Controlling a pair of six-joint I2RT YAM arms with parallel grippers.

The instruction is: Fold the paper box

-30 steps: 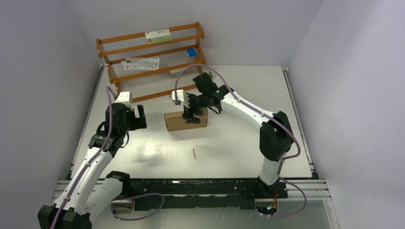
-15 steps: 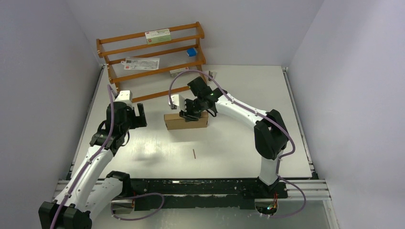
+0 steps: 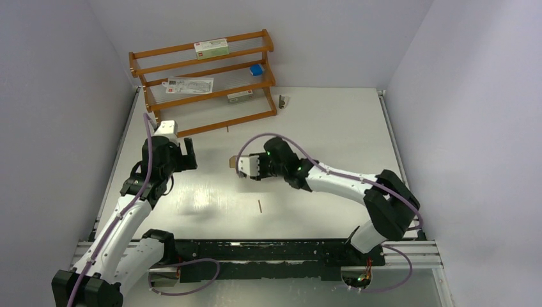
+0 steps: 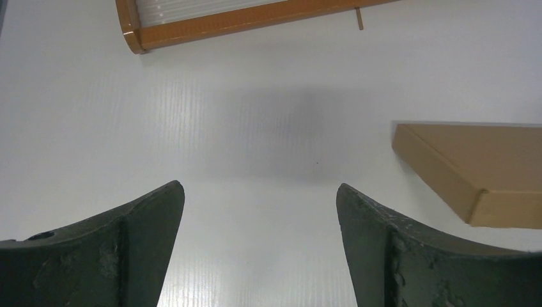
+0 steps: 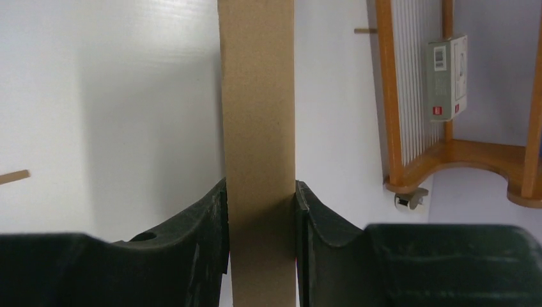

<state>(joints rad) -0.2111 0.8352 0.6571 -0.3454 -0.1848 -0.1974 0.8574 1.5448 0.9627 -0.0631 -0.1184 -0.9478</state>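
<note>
The paper box [image 5: 259,115] is a folded, shallow brown cardboard mailer. My right gripper [image 5: 260,185] is shut on it, one finger on each broad face, so it shows as a narrow upright band. In the top view only a small brown corner of the box [image 3: 232,162] shows, left of my right gripper [image 3: 246,167], over the table's middle. In the left wrist view the box [image 4: 473,163] appears at the right edge. My left gripper [image 4: 261,192] is open and empty over bare table, left of the box; it also shows in the top view [image 3: 189,152].
A wooden rack [image 3: 204,77] stands at the back left with a white red-labelled carton [image 3: 211,47], a small blue box [image 3: 256,69] and a flat packet on it. A small stick [image 3: 259,205] lies near the front. A small dark object [image 3: 281,101] sits by the rack.
My right arm has drawn back toward the front with the box in its gripper and turned it, but the box still stands on edge mid-table. The left arm has not moved.
</note>
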